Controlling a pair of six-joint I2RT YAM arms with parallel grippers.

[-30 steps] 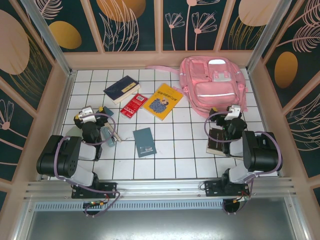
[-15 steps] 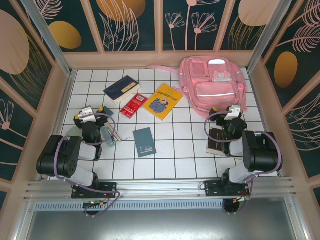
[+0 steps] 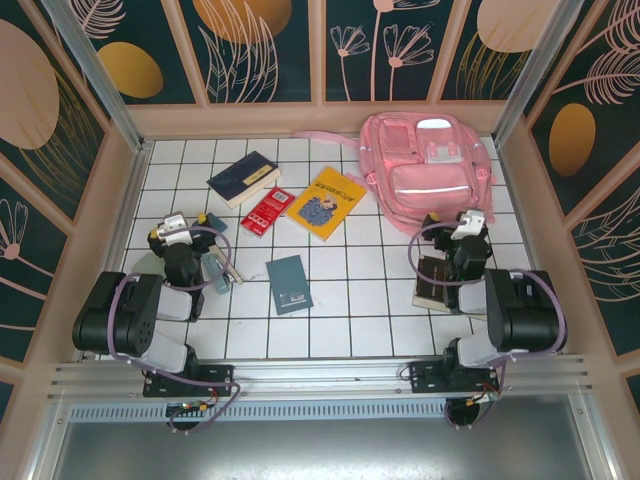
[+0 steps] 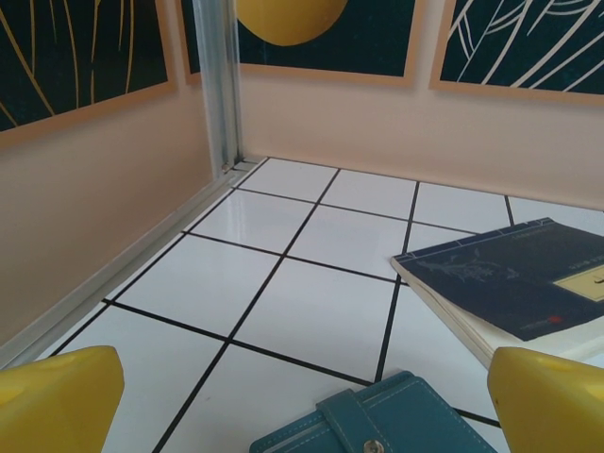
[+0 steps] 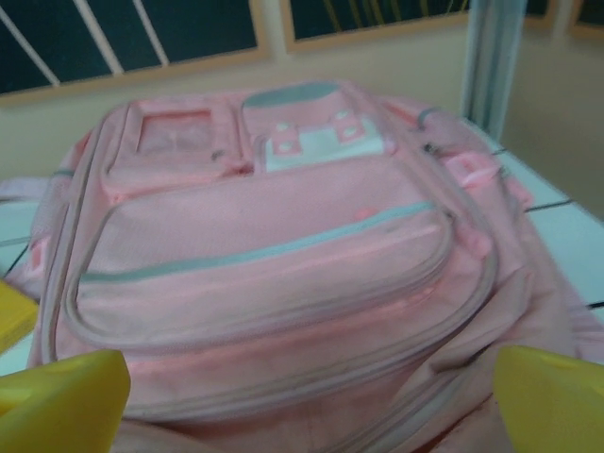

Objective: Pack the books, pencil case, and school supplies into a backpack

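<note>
step in hand: most likely opening the large pink fabric backpack (image 3: 425,165) — nothing packed yet, judging by the books lying loose.
backpack: flat on the white tiled surface (image 3: 370,310) at the far right, front pockets up, zips seemingly shut; pull tabs too blurred to locate.
right pincer (image 5: 302,401): jaws wide, empty, facing the backpack's lower front pocket from close by.
left pincer (image 4: 302,406): jaws wide, empty, low over a small teal snap-closed square (image 4: 377,429), near the navy book with tan edge (image 4: 514,283).
advice: aim for the main zip on the outer seam, not the pocket zips; pinch the tab square-on and pull along the track — soft fabric likely to bunch, so worth pinning with the other arm.
waiting: yellow book with blue picture (image 3: 326,203), small plain teal book (image 3: 289,284), thick dark brown book (image 3: 430,290) beside the right arm.
</note>
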